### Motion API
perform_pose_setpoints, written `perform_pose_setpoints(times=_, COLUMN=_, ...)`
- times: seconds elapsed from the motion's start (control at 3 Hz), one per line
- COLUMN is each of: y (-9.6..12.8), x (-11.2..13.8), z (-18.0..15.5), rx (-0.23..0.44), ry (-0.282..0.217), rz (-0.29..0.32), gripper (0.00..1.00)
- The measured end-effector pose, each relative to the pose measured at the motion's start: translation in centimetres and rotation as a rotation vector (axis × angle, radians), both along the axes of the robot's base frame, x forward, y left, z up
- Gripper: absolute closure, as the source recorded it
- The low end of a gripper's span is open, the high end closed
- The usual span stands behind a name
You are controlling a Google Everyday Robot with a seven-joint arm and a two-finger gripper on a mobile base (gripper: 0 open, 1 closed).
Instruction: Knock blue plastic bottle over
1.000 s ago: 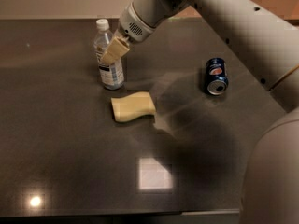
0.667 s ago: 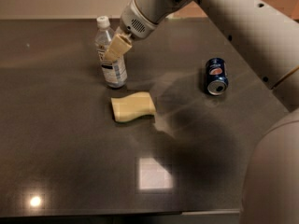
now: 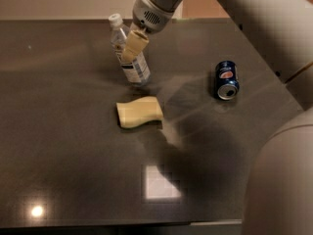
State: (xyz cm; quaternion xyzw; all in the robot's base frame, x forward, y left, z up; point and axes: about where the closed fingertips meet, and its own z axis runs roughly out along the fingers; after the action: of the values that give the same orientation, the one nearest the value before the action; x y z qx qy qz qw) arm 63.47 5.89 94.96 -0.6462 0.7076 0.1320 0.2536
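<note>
The blue plastic bottle [image 3: 136,68] is a clear bluish bottle with a white cap and a white-and-blue label. It is held just above the dark table [image 3: 63,131] at the back centre and leans with its cap toward the upper left. My gripper [image 3: 133,46] reaches down from the upper right and grips the bottle's upper body, covering part of it.
A pale yellow curved block [image 3: 139,112] lies just in front of the bottle. A dark blue Pepsi can [image 3: 226,80] lies on its side to the right. My arm's large white body [image 3: 279,180] fills the right and lower right.
The bottle stood upright before and now leans with its cap to the left. My gripper has closed on it and lifted it.
</note>
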Motion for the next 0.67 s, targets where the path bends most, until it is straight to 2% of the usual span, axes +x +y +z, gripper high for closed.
perform_pose_setpoints(times=0.67, y=-4.9, x=1.2, z=-1.0, rx=-0.199, ry=-0.013, rz=-0.018, gripper=1.0)
